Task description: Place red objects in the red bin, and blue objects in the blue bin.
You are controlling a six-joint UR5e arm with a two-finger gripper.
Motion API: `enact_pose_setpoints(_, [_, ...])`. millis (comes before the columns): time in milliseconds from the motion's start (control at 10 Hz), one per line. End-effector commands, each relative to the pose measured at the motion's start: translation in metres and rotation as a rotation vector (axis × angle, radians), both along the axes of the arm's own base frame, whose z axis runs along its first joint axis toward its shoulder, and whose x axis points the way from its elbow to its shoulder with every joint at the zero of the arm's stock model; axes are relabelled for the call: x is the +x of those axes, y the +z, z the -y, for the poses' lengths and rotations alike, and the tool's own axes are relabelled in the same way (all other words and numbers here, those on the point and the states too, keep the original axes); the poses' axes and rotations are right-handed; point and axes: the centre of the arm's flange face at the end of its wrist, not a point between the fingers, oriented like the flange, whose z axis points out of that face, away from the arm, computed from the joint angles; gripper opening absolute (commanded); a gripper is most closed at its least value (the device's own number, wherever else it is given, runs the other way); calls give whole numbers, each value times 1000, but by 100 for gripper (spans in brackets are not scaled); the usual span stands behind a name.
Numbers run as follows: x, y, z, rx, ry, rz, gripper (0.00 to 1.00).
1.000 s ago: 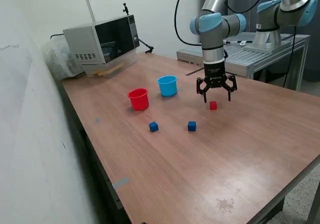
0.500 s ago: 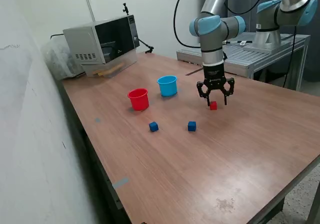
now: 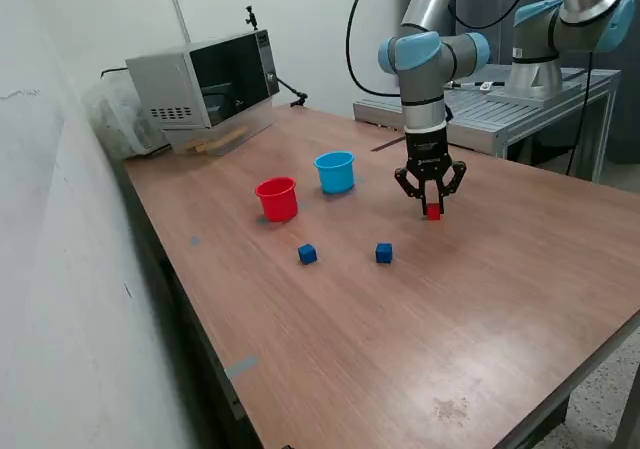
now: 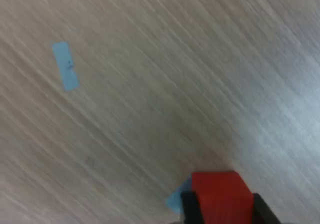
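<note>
The bench (image 3: 420,309) carried everything, with a microwave (image 3: 205,79) at its far corner in the exterior view. The arm (image 3: 425,69) hung straight down over the bench's middle, toward the exterior view's right of both cups.

The red cup (image 3: 277,198) and the light blue cup (image 3: 335,171) stood upright and near each other but apart, the red one toward the exterior view's left and a little nearer the camera. Both lay well apart from the gripper (image 3: 432,207).

Two dark blue cubes rested on the bench nearer the camera than the gripper: one (image 3: 384,254) fairly near it, the other (image 3: 307,255) further toward the exterior view's left, below the red cup in that picture. Neither was touched.

The gripper stood low at the bench surface, its fingers drawn in around a red cube (image 3: 433,211). In the wrist view the red cube (image 4: 221,193) sat squarely between the two dark fingers (image 4: 189,209), which seemed to touch its sides; whether they already pressed firmly I could not tell, and the cube looked to be on or barely off the bench. A second red cube was not visible in either picture.

The coming move turned on one relation: the red cup lay toward the exterior view's left of the gripper, with the light blue cup near that path, slightly farther back, so the carry probably needed height to clear the rims.
</note>
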Motion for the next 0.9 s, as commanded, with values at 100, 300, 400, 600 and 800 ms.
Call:
enact_pose_setpoints(100, [-21,46,-3,25,-6,-86,0])
enact_pose_setpoints(300, [-56,112,-27,99,-53,-219,0])
enact_pose_setpoints(400, [-71,132,-45,127,-83,-246,0])
enact_pose_setpoints(600, [-95,152,-109,145,-174,-194,0])
enact_pose_setpoints(800, [-104,159,-150,153,-232,-207,0])
